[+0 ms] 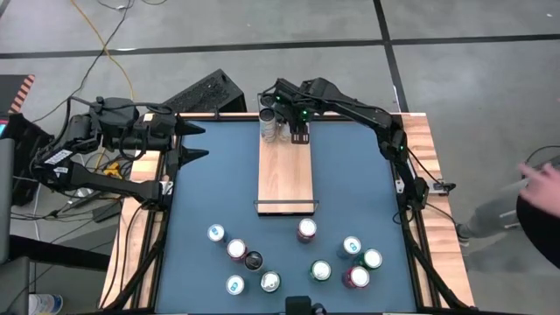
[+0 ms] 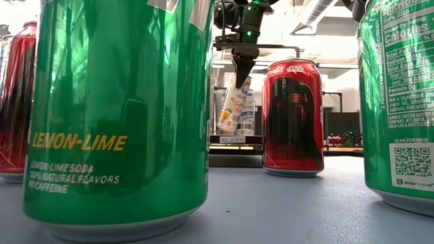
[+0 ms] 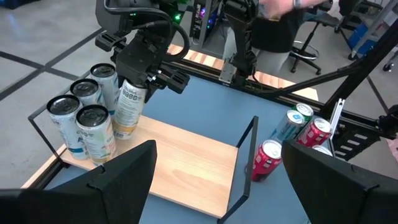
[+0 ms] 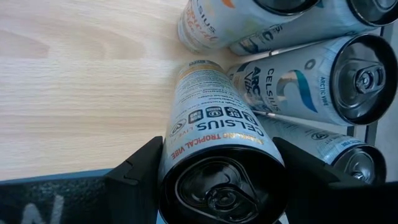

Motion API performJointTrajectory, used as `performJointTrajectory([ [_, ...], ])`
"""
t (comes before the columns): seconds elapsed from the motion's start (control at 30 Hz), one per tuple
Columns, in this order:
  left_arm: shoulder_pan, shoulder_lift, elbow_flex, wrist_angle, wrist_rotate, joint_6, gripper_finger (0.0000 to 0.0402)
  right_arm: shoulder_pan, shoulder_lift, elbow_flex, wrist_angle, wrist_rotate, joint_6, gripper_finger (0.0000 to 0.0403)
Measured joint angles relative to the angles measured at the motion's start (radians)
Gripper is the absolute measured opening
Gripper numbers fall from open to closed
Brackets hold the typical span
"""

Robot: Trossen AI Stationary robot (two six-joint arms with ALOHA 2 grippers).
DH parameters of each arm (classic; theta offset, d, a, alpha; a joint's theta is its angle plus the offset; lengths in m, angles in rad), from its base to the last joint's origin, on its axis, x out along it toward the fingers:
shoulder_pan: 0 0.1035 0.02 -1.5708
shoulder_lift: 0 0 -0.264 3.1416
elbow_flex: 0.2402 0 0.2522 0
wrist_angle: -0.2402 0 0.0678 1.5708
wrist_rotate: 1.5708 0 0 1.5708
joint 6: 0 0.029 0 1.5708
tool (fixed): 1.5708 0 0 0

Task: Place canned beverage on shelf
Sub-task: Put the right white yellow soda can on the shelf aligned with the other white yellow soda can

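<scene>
The shelf [image 1: 286, 175] is a pale wood plank that lies lengthwise in the middle of the blue table, with a black wire rail [image 3: 245, 163] at its near end. Several tall white cans [image 3: 81, 109] stand upright on its far end. My right gripper [image 1: 300, 131] is over that far end, shut on one more tall white canned beverage [image 3: 129, 104], which tilts beside the standing cans. My left gripper [image 1: 194, 143] hangs open and empty over the table's far left corner. My right gripper pinches the can's upper end [image 4: 214, 155], just under the top rim, with one finger [image 4: 140, 174] on each side. The fingers come from above, slanting steeply down. The can tilts, its lower end [image 4: 198, 67] down at the plank; whether it touches the wood I cannot tell.
Several loose cans, red [image 1: 306, 229], green [image 1: 372, 259] and white [image 1: 216, 233], stand along the table's near edge. The plank's middle and near part [image 3: 186, 163] is bare wood. A person [image 1: 542, 201] stands beyond the table's right edge.
</scene>
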Motion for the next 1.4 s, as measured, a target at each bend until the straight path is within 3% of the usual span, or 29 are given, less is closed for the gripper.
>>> performJointTrajectory([
  [0.37, 0.0, 0.0, 0.0, 0.0, -0.018, -0.012, 0.0332, 0.0, 0.0, 0.0, -0.001, 0.0, -0.006, 0.024],
  [0.53, 0.0, 0.034, 0.0, 0.037, -0.123, -0.007, 0.0332, 0.0, 0.0, 0.0, 0.0, 0.0, -0.004, 0.024],
  [0.8, 0.008, 0.263, 0.039, 0.372, -0.078, 0.186, 0.0332, 0.003, 0.0, 0.0, -0.013, 0.0, 0.012, 0.024],
  [1.1, 0.017, 0.553, 0.298, 0.21, -0.098, 0.325, 0.0332, 0.003, 0.0, 0.0, -0.043, 0.0, 0.012, 0.024],
  [1.27, 0.017, 0.572, 0.368, 0.193, -0.091, 0.362, 0.0332, 0.003, 0.0, 0.0, -0.05, 0.0, 0.027, 0.024],
  [1.4, 0.017, 0.519, 0.367, 0.171, -0.095, 0.358, 0.0332, 0.003, 0.0, 0.0, -0.049, 0.0, 0.028, 0.024],
])
